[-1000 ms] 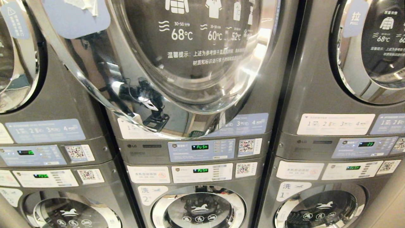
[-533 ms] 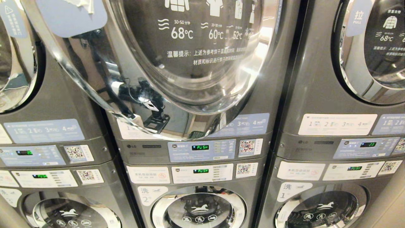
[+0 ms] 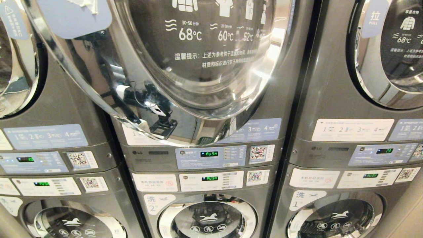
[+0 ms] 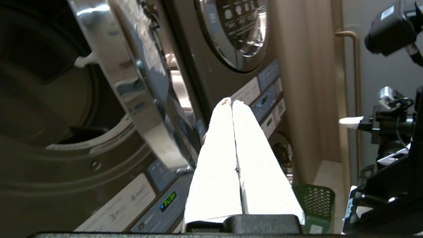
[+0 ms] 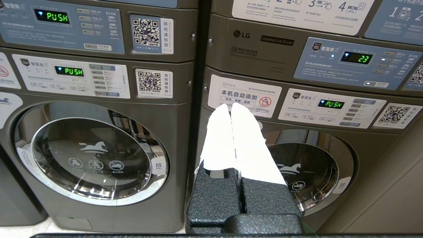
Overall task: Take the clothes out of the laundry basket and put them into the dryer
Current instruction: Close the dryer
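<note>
The middle dryer's round chrome door (image 3: 99, 86) stands swung open toward me. In the left wrist view the dark drum opening (image 4: 39, 86) lies beside that door (image 4: 132, 82). My left gripper (image 4: 231, 101) is raised in front of the door's edge, its white fingers shut with nothing between them. A green perforated laundry basket (image 4: 315, 201) stands on the floor below, by the beige wall. No clothes show in any view. My right gripper (image 5: 230, 105) is shut and empty, held low and pointing at the lower washers. Neither arm appears directly in the head view.
Stacked grey machines fill the wall, with control panels (image 3: 210, 155) reading PUSH and closed washer doors (image 5: 96, 155) below. A neighbouring closed dryer door (image 4: 238, 33) is to the right. A beige wall panel (image 4: 307, 82) stands beside the machines. My right arm (image 4: 390, 129) hangs near it.
A dark arm-like shape still shows in the reflection at the upper left of the open door's chrome ring. The whole head view has shifted very slightly.
</note>
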